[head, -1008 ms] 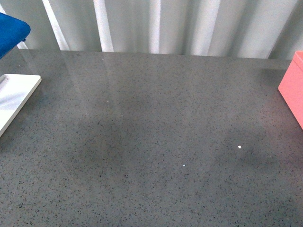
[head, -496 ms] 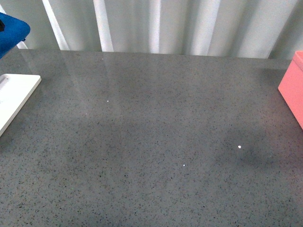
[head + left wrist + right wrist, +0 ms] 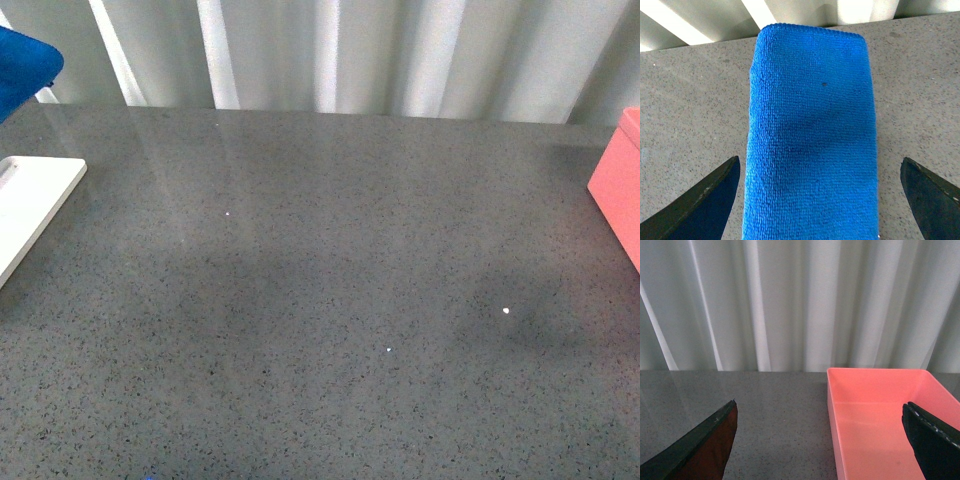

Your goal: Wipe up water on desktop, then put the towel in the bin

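The glossy dark-grey speckled stone-like desktop is stretching wide across the scene, mirroring pale streaks near its far edge and showing a few tiny bright glints towards the near right. The bright blue fuzzy microfibre towel is showing at the far left corner, folded into a long, thick strip with one rounded end pointing far. The coral-pink rectangular plastic bin is standing upright and open-topped at the right edge, well apart from the towel.
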You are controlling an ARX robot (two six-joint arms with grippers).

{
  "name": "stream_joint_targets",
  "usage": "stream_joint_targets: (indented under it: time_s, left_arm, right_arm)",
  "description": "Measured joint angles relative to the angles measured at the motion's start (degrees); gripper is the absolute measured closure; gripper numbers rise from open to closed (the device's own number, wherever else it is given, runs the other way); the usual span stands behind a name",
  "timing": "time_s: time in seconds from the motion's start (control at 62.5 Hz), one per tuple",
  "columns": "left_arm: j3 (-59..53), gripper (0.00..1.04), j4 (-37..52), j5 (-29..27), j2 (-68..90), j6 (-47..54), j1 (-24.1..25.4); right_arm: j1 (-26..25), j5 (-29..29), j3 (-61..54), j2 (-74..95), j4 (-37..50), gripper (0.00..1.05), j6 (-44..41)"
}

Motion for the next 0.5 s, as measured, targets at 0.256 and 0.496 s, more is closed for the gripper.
stream_joint_targets:
  time_s: [0.256, 0.496]
  left_arm:
    - [-2.9, 0.07, 6.2, -2.2, 2.3, 1.8, 0.2]
    - [-8.3, 0.07, 10.0, -3.5, 2.3, 3.4, 0.3]
  right_arm:
    - [0.0, 0.0, 0.0, 0.0, 0.0, 0.07, 0.0]
    - [0.0, 0.0, 0.0, 0.0, 0.0, 0.07, 0.0]
